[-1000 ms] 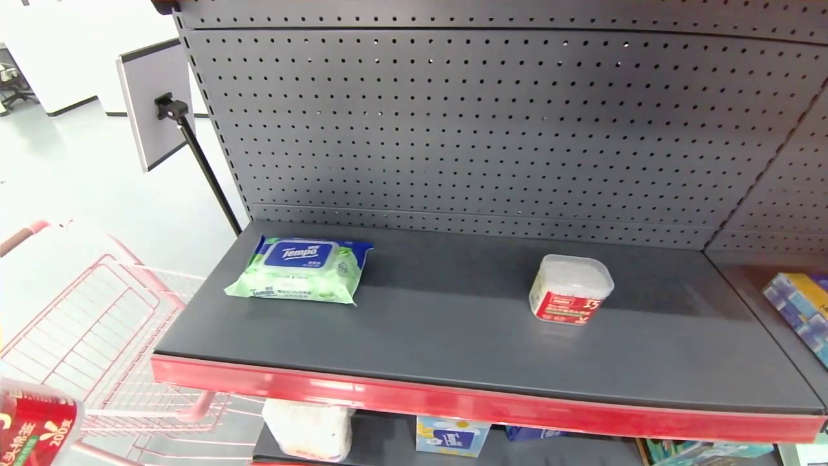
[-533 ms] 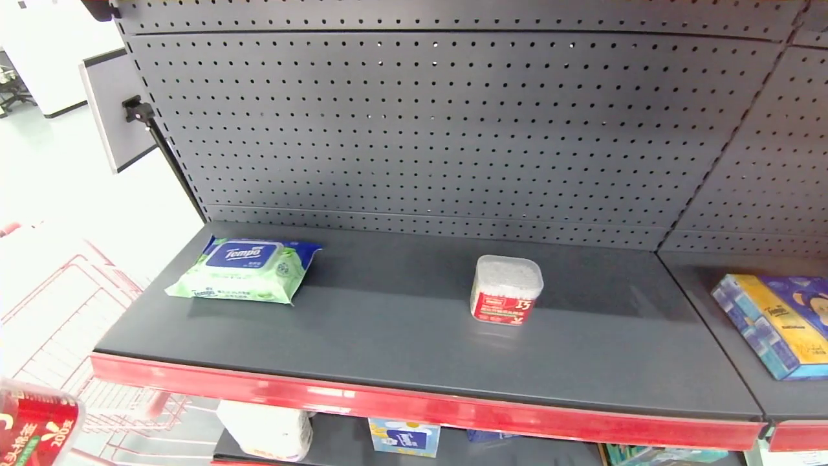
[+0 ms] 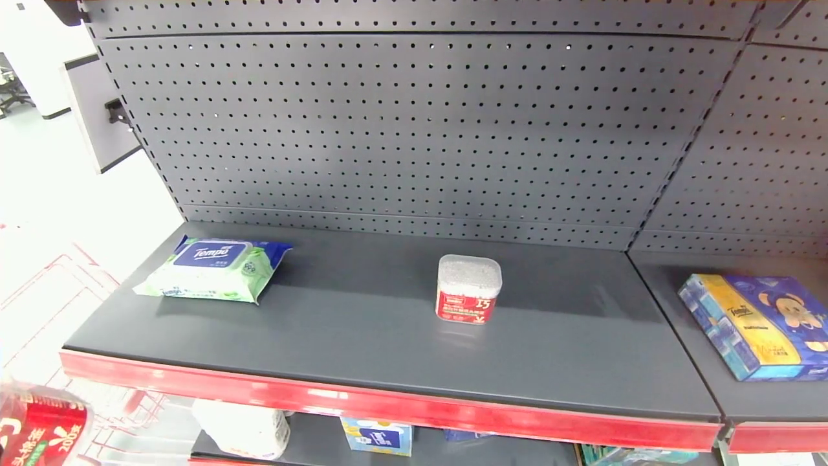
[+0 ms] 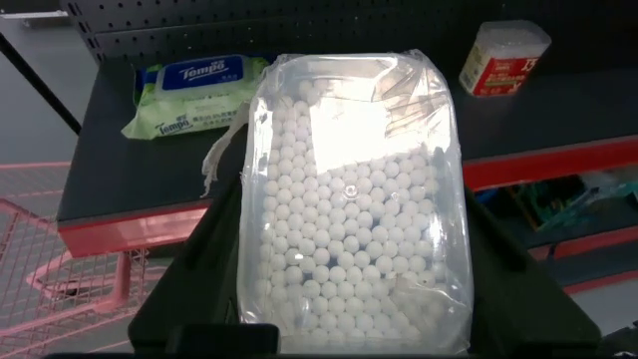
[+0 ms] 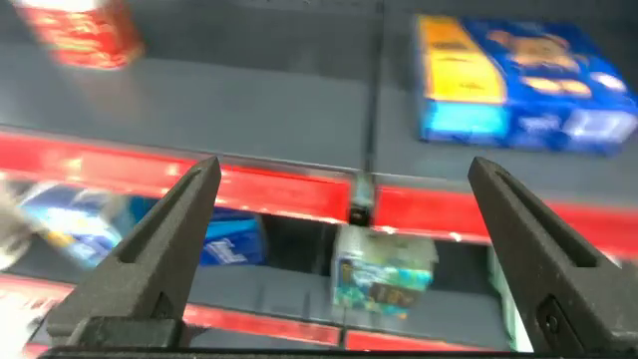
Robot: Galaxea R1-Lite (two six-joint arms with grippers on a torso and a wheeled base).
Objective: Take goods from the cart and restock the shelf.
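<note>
Head view farther right along shelf (image 3: 362, 343)

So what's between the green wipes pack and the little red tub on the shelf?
Nothing. In the head view, the shelf is just bare grey board between the wipes pack and the red tub, which sit well apart.

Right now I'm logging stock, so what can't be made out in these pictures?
Box: cut off by the head view's lower left corner.
Lower-shelf goods: head view, mostly hidden under the red lip.
Cart: head view, cut off by the left edge.
Shelf: left wrist view, middle hidden behind the box.
</note>
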